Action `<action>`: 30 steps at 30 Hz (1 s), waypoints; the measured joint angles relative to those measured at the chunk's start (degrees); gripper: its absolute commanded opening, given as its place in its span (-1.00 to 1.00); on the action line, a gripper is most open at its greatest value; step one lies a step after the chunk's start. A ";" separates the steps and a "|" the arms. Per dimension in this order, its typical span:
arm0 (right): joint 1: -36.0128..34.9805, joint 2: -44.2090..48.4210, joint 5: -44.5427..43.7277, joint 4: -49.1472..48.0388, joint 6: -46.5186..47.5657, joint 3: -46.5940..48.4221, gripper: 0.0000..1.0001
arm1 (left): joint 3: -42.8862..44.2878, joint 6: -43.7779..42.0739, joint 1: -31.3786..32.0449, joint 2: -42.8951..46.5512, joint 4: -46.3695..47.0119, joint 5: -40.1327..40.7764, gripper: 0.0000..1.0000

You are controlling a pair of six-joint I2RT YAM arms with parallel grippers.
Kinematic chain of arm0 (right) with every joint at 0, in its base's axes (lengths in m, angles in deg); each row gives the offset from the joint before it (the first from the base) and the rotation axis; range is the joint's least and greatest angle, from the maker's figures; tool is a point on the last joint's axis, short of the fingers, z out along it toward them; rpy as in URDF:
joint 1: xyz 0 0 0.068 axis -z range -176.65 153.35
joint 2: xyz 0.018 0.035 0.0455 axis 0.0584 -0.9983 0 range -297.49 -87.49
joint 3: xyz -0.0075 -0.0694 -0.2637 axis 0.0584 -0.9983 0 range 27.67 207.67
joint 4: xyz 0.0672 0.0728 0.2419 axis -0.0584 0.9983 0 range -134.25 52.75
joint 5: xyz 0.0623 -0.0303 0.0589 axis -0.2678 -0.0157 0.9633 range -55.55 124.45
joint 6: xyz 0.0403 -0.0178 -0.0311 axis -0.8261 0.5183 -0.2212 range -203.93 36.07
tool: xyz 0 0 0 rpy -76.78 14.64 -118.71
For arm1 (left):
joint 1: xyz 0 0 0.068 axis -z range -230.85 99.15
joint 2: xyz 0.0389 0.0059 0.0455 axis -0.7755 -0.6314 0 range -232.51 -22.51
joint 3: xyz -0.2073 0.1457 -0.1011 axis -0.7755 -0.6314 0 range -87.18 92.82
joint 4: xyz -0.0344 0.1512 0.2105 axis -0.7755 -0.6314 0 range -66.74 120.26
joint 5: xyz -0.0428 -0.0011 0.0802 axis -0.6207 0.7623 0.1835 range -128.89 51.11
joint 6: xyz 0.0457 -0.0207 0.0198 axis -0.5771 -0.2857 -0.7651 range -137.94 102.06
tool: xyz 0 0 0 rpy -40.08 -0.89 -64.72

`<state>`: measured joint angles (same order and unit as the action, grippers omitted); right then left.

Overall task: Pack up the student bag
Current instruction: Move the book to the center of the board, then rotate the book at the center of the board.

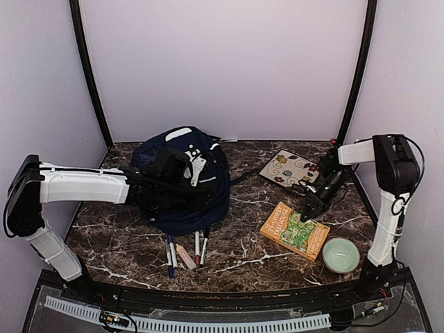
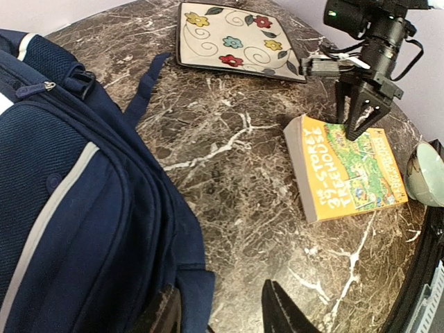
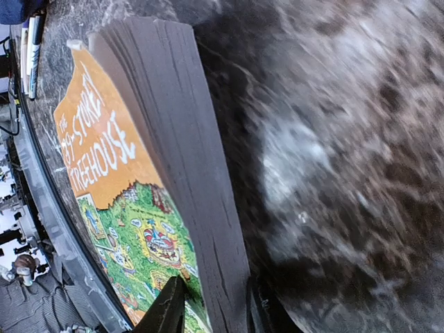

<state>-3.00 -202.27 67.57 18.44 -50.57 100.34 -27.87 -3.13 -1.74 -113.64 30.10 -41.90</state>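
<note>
1. Slippage is the main risk: the right end effector meets the orange Treehouse paperback only at its far page edge. A lift from there could fan the pages or drop it back onto the worktop.
2. Its fingers straddle that edge, narrowly parted; whether they pinch yet, I cannot tell.
3. The left end effector is spread and empty, just beside the student bag, which lies left of centre on the worktop.

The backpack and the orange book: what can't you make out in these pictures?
- Student bag opening: top external view, left arm covers it.
- Book grip: right wrist view, bottom edge crops the right jaws; pinching unclear.
- Pens: top external view, too small to tell kinds.
</note>
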 measured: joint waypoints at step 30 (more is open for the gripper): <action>-8.52 4.13 -3.76 -10.82 -14.14 -1.44 -0.16 | 18.62 -17.18 13.33 -30.40 -1.57 -9.90 -0.15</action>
<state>-11.53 -198.14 63.81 7.63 -64.71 98.89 -9.24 -20.31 11.59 -144.05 28.52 -51.80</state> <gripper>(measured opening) 0.457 0.400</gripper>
